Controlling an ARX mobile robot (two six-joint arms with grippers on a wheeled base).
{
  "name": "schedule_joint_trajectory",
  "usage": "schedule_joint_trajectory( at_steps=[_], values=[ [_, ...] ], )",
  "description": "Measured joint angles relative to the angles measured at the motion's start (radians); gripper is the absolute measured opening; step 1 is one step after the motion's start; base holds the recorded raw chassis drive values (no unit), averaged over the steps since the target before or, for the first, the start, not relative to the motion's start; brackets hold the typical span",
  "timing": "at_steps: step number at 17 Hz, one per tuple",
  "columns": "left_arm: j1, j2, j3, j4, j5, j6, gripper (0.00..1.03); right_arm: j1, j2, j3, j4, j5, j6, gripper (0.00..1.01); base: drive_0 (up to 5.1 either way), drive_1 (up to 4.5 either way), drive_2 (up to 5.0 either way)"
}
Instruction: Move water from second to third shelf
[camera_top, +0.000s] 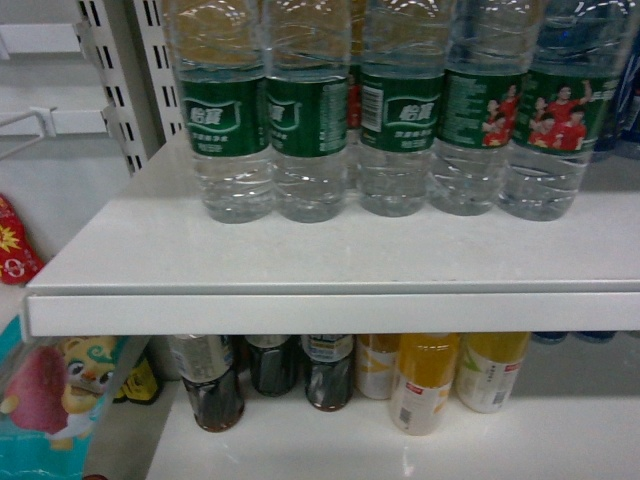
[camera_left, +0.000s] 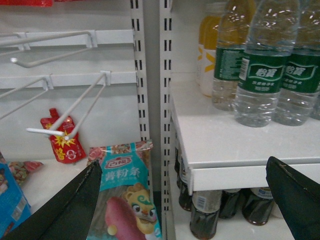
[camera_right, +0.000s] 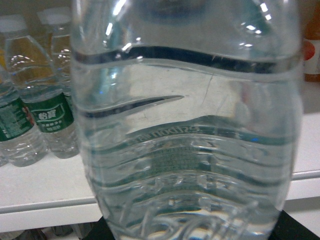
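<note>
Against right end effector (camera_right: 190, 231), clear ribbed plastic water bottle (camera_right: 185, 125) appears gripped (fingers barely visible); left end effector (camera_left: 185, 200) released. Transfer underway; next: carry to third shelf.

Drinks under the shelf edge, snacks by the hook wall

Three dark drink bottles (camera_top: 272, 365) are stood in a row at the left of the lower shelf (camera_top: 560, 420), with an orange juice bottle (camera_top: 425, 385) and a pale yellow one (camera_top: 492, 372) beside them to the right. Past the slotted uprights (camera_left: 139, 75), white wire hooks (camera_left: 45, 132) are mounted on rails; a red sachet (camera_left: 64, 137) is leaned against the back wall behind one, and a teal snack bag (camera_left: 127, 195) printed with a cartoon animal is seen below, near a blue packet (camera_left: 10, 200).
</note>
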Motion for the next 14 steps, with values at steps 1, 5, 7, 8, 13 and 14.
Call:
schedule_joint_trajectory(
  at_steps=[1, 5, 7, 8, 13, 14],
  values=[
    [0.0, 0.0, 0.0, 0.003, 0.0, 0.0, 0.98, 0.0, 0.0, 0.0, 0.003, 0.0, 0.0, 0.4, -5.1, 2.37, 2.4],
    [0.0, 0.0, 0.0, 0.002, 0.0, 0.0, 0.98, -0.001, 0.0, 0.0, 0.002, 0.001, 0.0, 0.4, -5.0, 2.5, 2.5],
    [0.0, 0.0, 0.0, 0.001, 0.0, 0.0, 0.98, -0.001, 0.0, 0.0, 0.003, 0.001, 0.0, 0.4, -4.9, 2.56, 2.6],
    [0.0, 0.0, 0.0, 0.001, 0.0, 0.0, 0.98, -0.001, 0.0, 0.0, 0.002, 0.0, 0.0, 0.4, -4.9, 2.51, 2.5],
    [0.0, 0.0, 0.0, -0.001, -0.001, 0.0, 0.98, -0.002, 0.0, 0.0, 0.0, 0.005, 0.0, 0.4, -3.0, 1.5, 1.5],
    [0.0, 0.0, 0.0, 0.0, -0.001, 0.0, 0.98, -0.001, 0.0, 0.0, 0.002, 0.004, 0.0, 0.4, 0.0, 0.0, 0.0]
  ],
)
